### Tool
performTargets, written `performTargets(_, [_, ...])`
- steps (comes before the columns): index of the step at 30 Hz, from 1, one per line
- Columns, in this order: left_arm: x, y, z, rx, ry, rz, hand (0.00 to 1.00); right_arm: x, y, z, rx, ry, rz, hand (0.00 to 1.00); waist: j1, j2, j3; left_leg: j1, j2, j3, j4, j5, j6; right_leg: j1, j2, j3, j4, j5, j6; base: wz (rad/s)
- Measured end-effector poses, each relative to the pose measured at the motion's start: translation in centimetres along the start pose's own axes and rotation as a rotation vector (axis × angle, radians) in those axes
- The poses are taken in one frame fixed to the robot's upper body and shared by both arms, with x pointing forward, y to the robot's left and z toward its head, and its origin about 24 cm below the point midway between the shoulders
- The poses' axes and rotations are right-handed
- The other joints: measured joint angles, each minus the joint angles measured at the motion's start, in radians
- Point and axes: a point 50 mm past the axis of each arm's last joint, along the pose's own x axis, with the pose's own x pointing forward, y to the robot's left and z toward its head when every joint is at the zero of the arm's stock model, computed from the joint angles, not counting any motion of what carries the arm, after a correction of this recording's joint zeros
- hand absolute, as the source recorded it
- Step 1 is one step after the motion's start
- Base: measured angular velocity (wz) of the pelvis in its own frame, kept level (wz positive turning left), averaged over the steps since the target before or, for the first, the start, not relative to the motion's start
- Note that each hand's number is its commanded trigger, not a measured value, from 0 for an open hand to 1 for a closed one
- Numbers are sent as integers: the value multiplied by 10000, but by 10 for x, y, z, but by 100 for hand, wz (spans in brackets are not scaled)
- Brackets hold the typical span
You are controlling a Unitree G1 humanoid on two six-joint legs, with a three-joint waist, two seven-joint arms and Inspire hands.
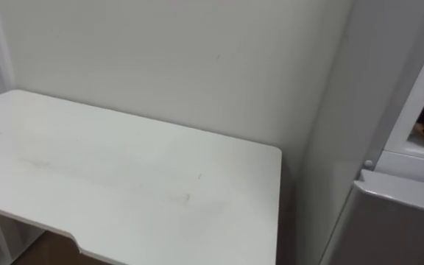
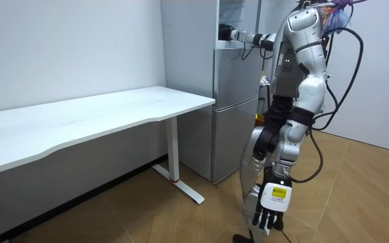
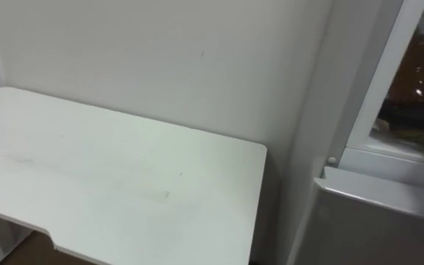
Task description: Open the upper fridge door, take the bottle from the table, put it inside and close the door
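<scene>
The robot's right hand (image 2: 227, 32) is stretched out at the top centre of the room view. It reaches level into the open upper compartment (image 3: 416, 88) of the tall grey metal fridge (image 2: 235, 108), just above the lower door's top edge. The hand shows there as a small dark shape, and I cannot tell whether its fingers are curled round anything or spread.

At the right edge of the right eye view, an orange-brown shape (image 3: 420, 62) sits inside that compartment, with something dark just below it. This may be the bottle with the hand under it, but it is too blurred to say. The long reach looks meant to carry the load well past the sill so it lands on a shelf and not on the lip.

The left hand (image 2: 267, 214) hangs low in the lower middle of the room view. Its fingers are slack and point at the wooden floor, empty and kept out of the way.

The robot stands close to the fridge front. The long white rectangular table (image 2: 100, 115) fills the left of every view and lies bare against the pale wall.
</scene>
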Motion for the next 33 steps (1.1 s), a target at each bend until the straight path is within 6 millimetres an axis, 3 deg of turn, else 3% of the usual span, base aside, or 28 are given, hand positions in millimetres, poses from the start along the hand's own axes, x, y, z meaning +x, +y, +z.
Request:
performTargets(9, [0, -2, 4, 191, -221, -133, 0, -19, 4, 2, 43, -661, 569, 0, -275, -90, -55, 152, -7, 186, -221, 8, 1, -7, -9, 226, -16, -23, 37, -4])
performTargets(14, [1, -4, 9, 238, -473, -186, 0, -26, 10, 1, 429, -779, 741, 0, -546, -51, -30, 323, -4, 266, -309, 8, 2, 65, -10, 295, -19, -23, 38, -2])
performTargets(20, [1, -11, 11, 254, -621, -347, 0, -31, 18, 0, 521, -961, 802, 0, -575, -1, 13, 480, 16, 558, -473, 7, 4, 48, -12, 458, -16, -24, 41, -14])
performTargets(27, [1, -15, 8, 392, -580, -479, 0, -38, 26, 2, 116, -1283, 798, 0, -645, -25, 1, 469, 33, 752, -492, 7, 4, -107, -5, 669, 23, -25, 43, -10])
performTargets(33, [1, -19, 7, 516, -593, -543, 0, -53, 33, 6, -764, -1857, 920, 0, -658, 108, 45, 583, 98, 1051, -497, 4, 4, -142, 38, 872, 28, -24, 43, -11])
